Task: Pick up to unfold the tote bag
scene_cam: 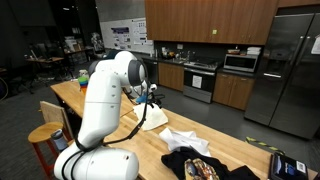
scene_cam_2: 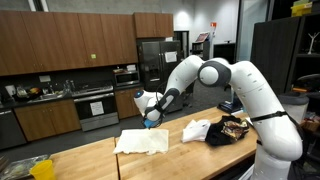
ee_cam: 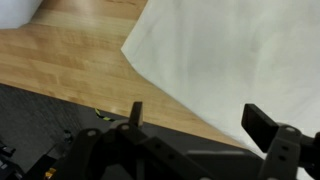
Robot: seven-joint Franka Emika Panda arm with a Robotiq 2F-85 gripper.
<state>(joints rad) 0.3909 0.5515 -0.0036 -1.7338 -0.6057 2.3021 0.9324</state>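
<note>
- A cream, roughly square tote bag of thin cloth (scene_cam_2: 143,141) lies flat on a long, light wooden surface (scene_cam_2: 85,162) in a kitchen-like room with dark wood cabinets.
- A white robot arm (scene_cam_2: 250,90) reaches over the surface, and its black two-fingered tool (scene_cam_2: 152,117) hangs right at the tote bag's far edge, pointing down.
- In the wrist view the tool (ee_cam: 200,125) has its two dark fingers (ee_cam: 265,128) spread wide apart with nothing gripped between them. One finger sits over the cream cloth and the other over the bare wood just beside the tote bag's edge.
- That view shows one corner of the tote bag against the wood grain. The fingertips are well above the cloth, not touching it.
- A brighter white, wrinkled cloth (scene_cam_2: 195,130) lies crumpled near the tote bag, on the side toward the arm's base.
- A black garment with a colourful print (scene_cam_2: 232,130) lies just beyond that white cloth, farther from the tote bag.
</note>
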